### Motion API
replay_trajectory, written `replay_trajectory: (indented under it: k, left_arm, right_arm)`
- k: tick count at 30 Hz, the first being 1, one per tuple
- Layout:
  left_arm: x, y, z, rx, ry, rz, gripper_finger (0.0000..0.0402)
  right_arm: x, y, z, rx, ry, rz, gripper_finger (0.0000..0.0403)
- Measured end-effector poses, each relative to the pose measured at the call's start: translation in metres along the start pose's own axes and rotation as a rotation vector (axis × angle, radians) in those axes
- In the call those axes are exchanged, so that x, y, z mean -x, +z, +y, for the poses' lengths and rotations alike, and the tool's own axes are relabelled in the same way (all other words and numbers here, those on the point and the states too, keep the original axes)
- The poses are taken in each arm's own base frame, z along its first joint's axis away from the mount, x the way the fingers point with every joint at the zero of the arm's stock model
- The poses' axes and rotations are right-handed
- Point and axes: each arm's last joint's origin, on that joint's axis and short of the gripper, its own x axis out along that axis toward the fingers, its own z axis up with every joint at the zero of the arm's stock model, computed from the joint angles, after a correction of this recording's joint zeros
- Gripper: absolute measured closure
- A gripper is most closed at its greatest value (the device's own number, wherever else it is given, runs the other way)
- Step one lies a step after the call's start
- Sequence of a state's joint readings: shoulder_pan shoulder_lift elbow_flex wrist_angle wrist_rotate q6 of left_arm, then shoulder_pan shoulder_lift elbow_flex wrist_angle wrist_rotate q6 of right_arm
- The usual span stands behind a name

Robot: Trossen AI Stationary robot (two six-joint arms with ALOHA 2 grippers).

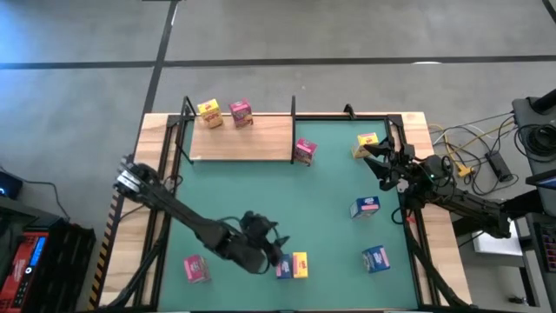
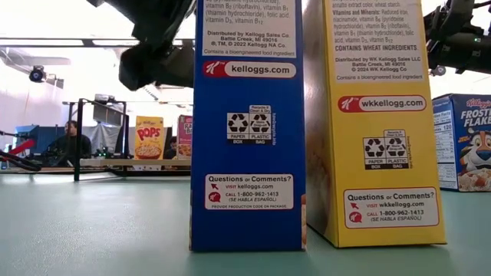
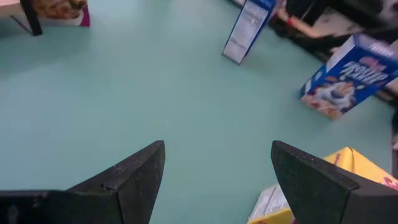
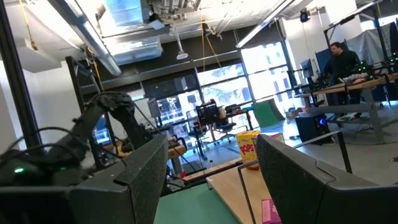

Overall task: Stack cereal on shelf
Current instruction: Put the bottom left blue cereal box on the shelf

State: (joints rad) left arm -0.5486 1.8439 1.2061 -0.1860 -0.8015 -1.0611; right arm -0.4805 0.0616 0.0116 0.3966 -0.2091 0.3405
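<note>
Green matting covered most of my desk [image 1: 330, 252], and the cereal was scattered across it rather than gathered where it belonged. Only two boxes stood on the shelf [image 1: 243, 139] at the far side: a yellow box [image 1: 209, 113] and a pink box [image 1: 241, 112] beside it. A second pink box [image 1: 304, 151] stood on the mat just off the shelf's right end.

My left gripper [image 1: 276, 249] hung low over the near middle of the desk, its fingers [image 3: 134, 174] spread wide with nothing between them. Just to its right stood a blue box [image 1: 284, 269] touching a yellow neighbour [image 1: 300, 265]; the wrist camera caught that yellow carton's top edge beside one finger. Another pink box [image 1: 196, 268] sat to the near left.

My right gripper [image 1: 373, 157] waited at the far right, fingers parted and empty, next to a yellow box [image 1: 367, 144] there. Two more blue boxes [image 1: 366, 207] [image 1: 375, 258] stood along the right side.

I judged the step in hand to be my left arm's approach to the blue-and-yellow pair, early in the job. The next move called for shifting right, straddling one box alone, and closing without toppling its touching neighbour.
</note>
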Motion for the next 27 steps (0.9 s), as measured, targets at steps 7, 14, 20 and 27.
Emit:
replay_trajectory:
  k: [7, 14, 20, 27]
  left_arm:
    - [0.000, 0.015, -0.032, 0.018, 0.227, 0.155, 0.0125]
    - [0.006, 0.036, -0.063, 0.087, 0.420, 0.369, 0.0125]
    - [0.008, 0.048, -0.095, 0.185, 0.392, 0.400, 0.0125]
    - [0.004, 0.036, -0.090, 0.303, 0.405, 0.485, 0.0105]
  right_arm:
    - [0.000, 0.000, 0.000, 0.000, 0.000, 0.000, 0.0167]
    - [0.000, 0.000, 0.000, 0.000, 0.000, 0.000, 0.0167]
    - [0.000, 0.000, 0.000, 0.000, 0.000, 0.000, 0.0167]
    - [0.000, 0.000, 0.000, 0.000, -0.001, 0.002, 0.0167]
